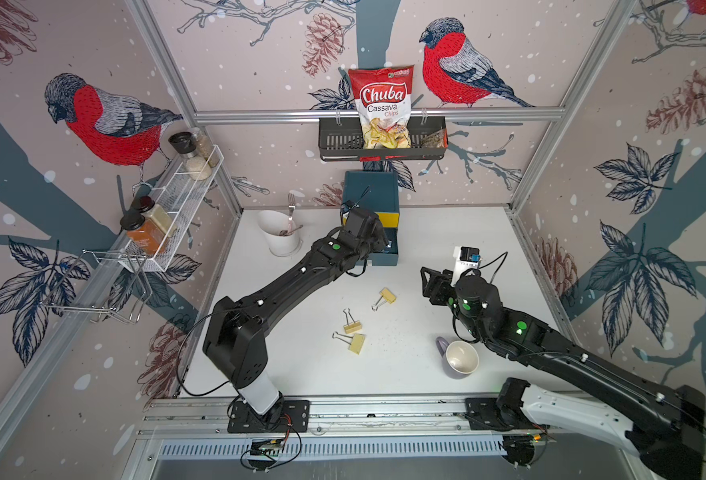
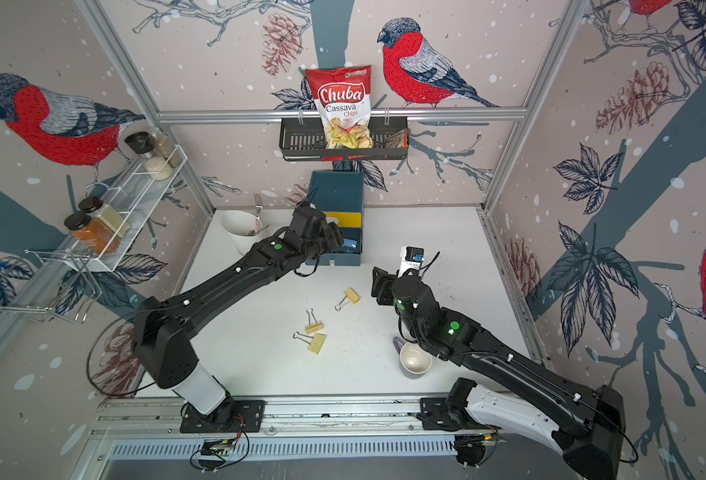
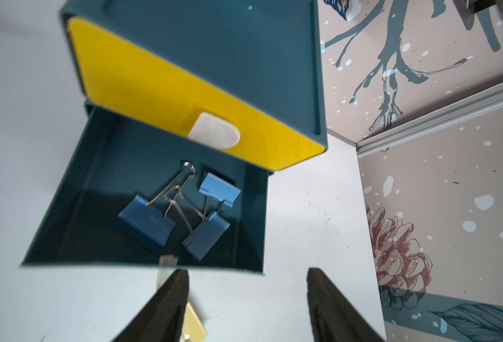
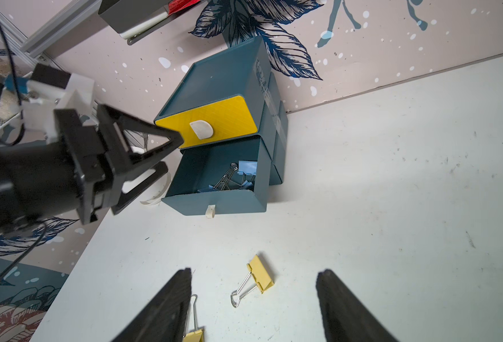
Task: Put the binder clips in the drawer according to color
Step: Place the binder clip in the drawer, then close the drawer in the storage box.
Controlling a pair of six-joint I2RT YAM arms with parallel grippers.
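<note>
Blue clips (image 3: pixel 145 222) are stowed in the drawer (image 3: pixel 75 192) ahead of the open, empty left claw (image 3: pixel 247 271) — yellow clips (image 1: pixel 388 296), by the open right claw (image 4: pixel 254 271), are to be grasped next.

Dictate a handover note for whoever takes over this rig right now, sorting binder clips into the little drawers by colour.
Left gripper: open, empty, over the open teal plastic drawer.
Right gripper: open, empty, above the white table.
Done: three blue metal binder clips lie in that drawer.
Left: three pale yellow binder clips lie loose on the table. The yellow-fronted top drawer is shut and needs opening. No pink clips in view.
</note>
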